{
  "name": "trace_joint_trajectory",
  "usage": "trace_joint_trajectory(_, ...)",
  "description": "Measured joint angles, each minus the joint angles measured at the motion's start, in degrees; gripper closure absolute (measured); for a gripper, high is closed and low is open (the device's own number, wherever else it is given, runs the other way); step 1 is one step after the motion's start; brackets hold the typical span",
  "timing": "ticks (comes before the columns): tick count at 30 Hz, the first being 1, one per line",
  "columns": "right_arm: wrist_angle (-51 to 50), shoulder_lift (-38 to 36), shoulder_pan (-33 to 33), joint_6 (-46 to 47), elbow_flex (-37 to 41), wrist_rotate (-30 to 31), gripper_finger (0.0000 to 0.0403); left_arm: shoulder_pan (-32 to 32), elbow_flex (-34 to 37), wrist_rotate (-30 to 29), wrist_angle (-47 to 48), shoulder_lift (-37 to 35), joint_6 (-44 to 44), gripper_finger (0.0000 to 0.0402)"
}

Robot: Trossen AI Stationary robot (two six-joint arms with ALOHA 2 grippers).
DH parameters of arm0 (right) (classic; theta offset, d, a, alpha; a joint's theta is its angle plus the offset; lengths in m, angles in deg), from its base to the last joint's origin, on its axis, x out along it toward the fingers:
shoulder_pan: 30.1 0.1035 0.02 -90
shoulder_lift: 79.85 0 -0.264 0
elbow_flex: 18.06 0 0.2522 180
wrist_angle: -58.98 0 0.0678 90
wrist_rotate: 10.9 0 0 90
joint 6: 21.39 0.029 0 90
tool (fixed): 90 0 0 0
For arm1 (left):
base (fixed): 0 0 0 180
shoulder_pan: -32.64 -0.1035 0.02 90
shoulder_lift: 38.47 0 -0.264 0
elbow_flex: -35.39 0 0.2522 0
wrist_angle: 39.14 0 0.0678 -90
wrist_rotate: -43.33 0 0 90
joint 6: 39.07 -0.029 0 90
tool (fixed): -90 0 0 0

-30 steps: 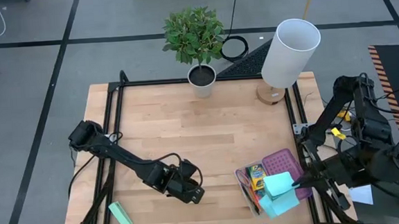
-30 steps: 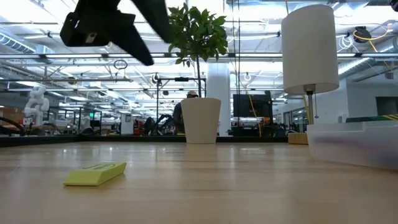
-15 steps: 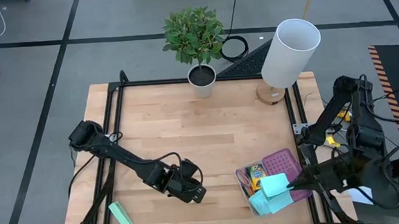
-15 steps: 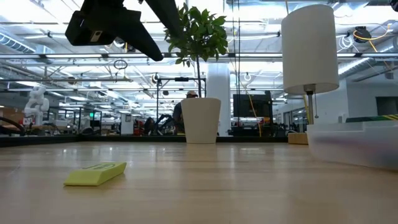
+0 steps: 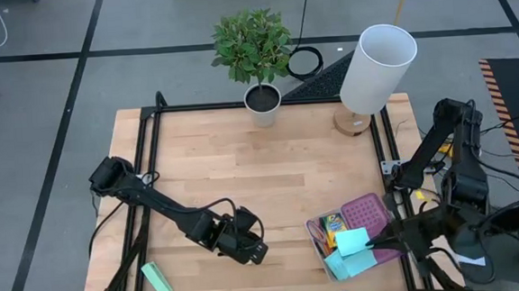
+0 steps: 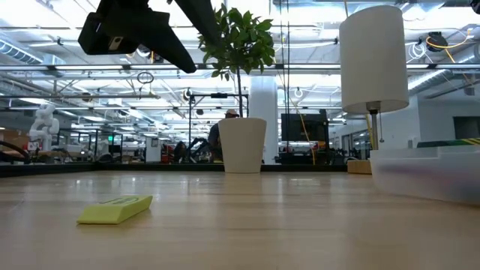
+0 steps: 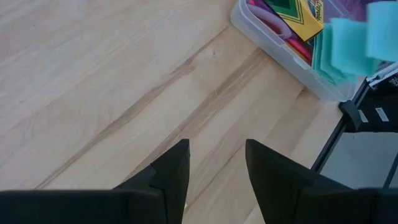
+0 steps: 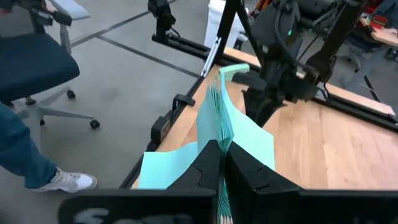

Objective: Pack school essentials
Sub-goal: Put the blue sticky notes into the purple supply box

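Pale wooden planks formed the table (image 5: 270,163), framed in black rails, with a grey floor around it. Far left near the front edge lay a mint-green block (image 5: 157,279) flat on the wood, well apart from everything else; the low view showed another block, yellow-green, alone on the boards. Next came the left arm, stretched low across the front-left part of the table, ending in the left gripper (image 5: 257,251), which hovered over the yellow-green block with nothing in it. Its wrist view showed its two dark fingers (image 7: 174,171) spread with a gap and mostly wood between them.

At the back edge, near the middle, stood a potted plant (image 5: 256,51) in a white pot, and to its right a lamp (image 5: 377,69) with a white shade on a round wooden base.

Toward the front right sat a clear plastic bin (image 5: 328,269) holding the school things: a yellow-green crayon box (image 5: 335,225), reddish pencils (image 5: 319,241) along the bin's left side, and a purple perforated piece (image 5: 365,214) at its back. The light-blue sticky-note pad (image 5: 353,243) was above the bin's front part, its sheets fanned out and sagging. The right gripper (image 5: 385,242) reached in from the table's right edge and pinched the pad; in the right wrist view its fingers (image 8: 205,163) were clamped on the sheets (image 8: 219,118), which curved away from them.
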Motion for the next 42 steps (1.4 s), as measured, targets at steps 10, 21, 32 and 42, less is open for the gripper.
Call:
trace_joint_trajectory(10, 8.24, -0.04, 0.00, 0.53, 10.57, -0.86, 0.0400, 0.74, 0.00, -0.07, 0.00, 0.00, 0.05, 0.0243)
trace_joint_trajectory(21, 22.35, -0.04, -0.02, 0.99, 25.46, -4.78, 0.0394, 0.72, 0.00, 1.09, 0.00, 0.00, 0.29, 0.0243)
trace_joint_trajectory(32, 30.87, -0.04, -0.02, 1.07, 34.33, -9.54, 0.0385, 0.69, -0.01, 1.36, 0.05, 0.00, 1.61, 0.0243)
trace_joint_trajectory(42, 33.83, -0.04, -0.04, 4.54, 37.65, -12.25, 0.0370, -0.78, -0.02, 1.40, 0.11, 0.00, 1.62, 0.0243)
